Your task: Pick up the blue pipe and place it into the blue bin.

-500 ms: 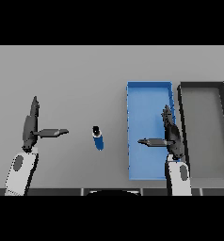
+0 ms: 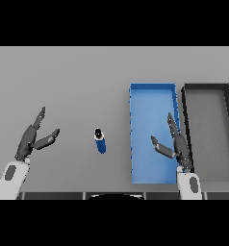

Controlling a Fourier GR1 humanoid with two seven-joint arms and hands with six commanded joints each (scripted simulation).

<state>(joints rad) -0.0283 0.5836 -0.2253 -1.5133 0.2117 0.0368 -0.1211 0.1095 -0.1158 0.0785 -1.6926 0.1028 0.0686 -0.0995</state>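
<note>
The blue pipe [image 2: 100,141] lies on the table [image 2: 78,81] near its front edge, left of the blue bin [image 2: 152,103]. Left hand [image 2: 32,139] and right hand [image 2: 175,144] have fingers spread, holding nothing.

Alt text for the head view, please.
A blue pipe lies on the grey table, untouched, between two open hands. The left hand hovers left of it; the right hand is over the blue bin, beside a dark bin.
</note>
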